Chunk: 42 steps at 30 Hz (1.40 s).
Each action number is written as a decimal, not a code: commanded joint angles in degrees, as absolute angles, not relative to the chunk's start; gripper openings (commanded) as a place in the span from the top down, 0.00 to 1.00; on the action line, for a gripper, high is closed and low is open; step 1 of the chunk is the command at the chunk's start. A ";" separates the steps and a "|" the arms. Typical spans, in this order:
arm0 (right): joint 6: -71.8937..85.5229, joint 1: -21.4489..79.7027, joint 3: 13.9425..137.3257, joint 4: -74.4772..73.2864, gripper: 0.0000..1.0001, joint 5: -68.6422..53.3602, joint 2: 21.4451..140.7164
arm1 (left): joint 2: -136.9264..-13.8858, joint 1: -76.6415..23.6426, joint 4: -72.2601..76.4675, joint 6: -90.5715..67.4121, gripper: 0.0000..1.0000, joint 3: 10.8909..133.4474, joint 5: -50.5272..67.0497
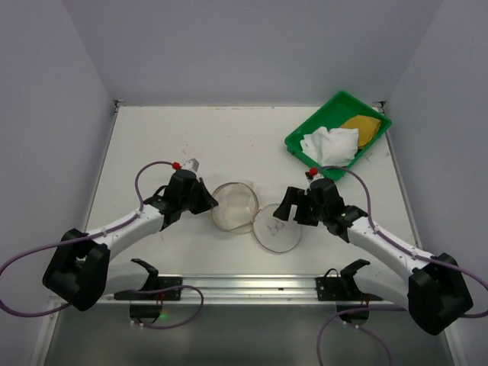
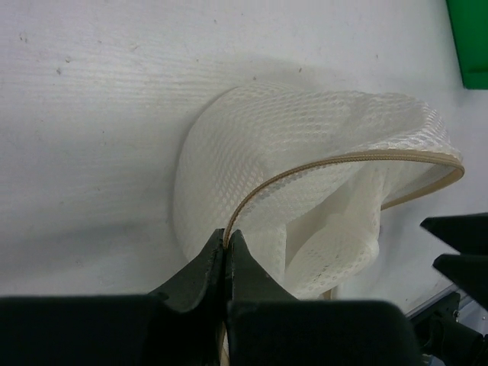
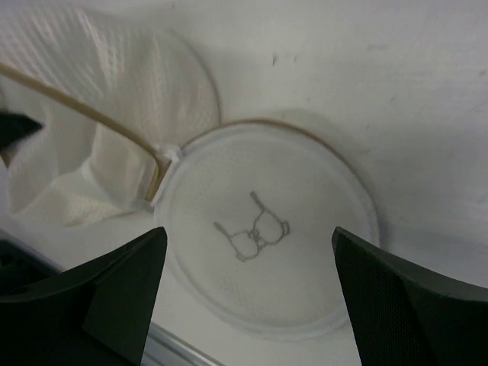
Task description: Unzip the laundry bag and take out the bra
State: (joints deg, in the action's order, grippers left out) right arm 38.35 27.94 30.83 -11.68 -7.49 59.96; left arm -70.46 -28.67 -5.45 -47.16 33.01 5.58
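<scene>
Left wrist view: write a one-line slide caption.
Left gripper shut on the zip rim of the open laundry bag; green tray corner top right.

We record the whitish round mesh laundry bag [image 1: 232, 206] at the middle of the white table [image 1: 191, 137]. Its flat round mesh lid [image 1: 277, 229] lies beside it, to the right and nearer, and the two touch. The left gripper [image 1: 209, 200] sits at the bag's left rim. The right gripper [image 1: 284, 207] hangs above the lid's far edge. The soft white and mustard fabric bra [image 1: 339, 139] lies in the green rectangular plastic tray [image 1: 299, 150], at the far right corner, well apart.
</scene>
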 commanded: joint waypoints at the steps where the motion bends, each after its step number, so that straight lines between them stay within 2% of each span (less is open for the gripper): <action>1: 44.37 30.06 28.66 -7.75 0.10 -17.28 62.04 | -71.37 -27.95 -1.14 -49.39 1.00 34.28 2.99; 7: 47.82 30.15 29.26 -0.35 0.10 -20.66 71.33 | -68.13 -27.07 -3.60 -50.44 0.99 31.03 0.35; 11: 47.64 29.80 34.09 3.34 0.10 -17.94 80.49 | -62.76 -26.28 -5.27 -52.03 0.87 26.64 0.35; 15: 45.71 27.87 42.77 2.37 0.10 -18.63 88.84 | -57.06 -26.37 -7.91 -52.38 0.82 23.21 0.70; 19: 39.93 27.60 53.67 -3.50 0.10 -14.34 94.47 | -53.71 -26.37 -7.30 -53.70 0.78 20.31 4.30; 25: 34.37 27.60 57.05 -9.84 0.11 -2.92 90.10 | -54.66 -26.46 -5.72 -54.49 0.71 21.18 5.71; 29: 35.51 27.51 51.25 -16.25 0.12 6.49 83.24 | -57.74 -26.46 -3.08 -54.84 0.71 22.41 6.59; 34: 38.49 27.42 42.02 -19.34 0.16 7.21 77.53 | -60.91 -26.46 -1.76 -54.41 0.74 23.82 7.03; 37: 39.28 27.16 39.29 -19.51 0.21 4.23 76.64 | -60.65 -26.54 -1.93 -54.32 0.75 24.34 6.77; 38: 39.46 27.16 38.77 -19.60 0.26 3.96 76.90 | -60.56 -26.54 -2.02 -54.32 0.75 24.61 6.42; 41: 39.81 26.90 38.41 -19.34 0.33 3.17 78.83 | -60.64 -26.54 -2.55 -54.05 0.75 25.13 6.07; 42: 39.81 26.81 38.41 -19.16 0.39 3.08 79.45 | -60.82 -26.46 -2.55 -53.97 0.75 25.31 6.06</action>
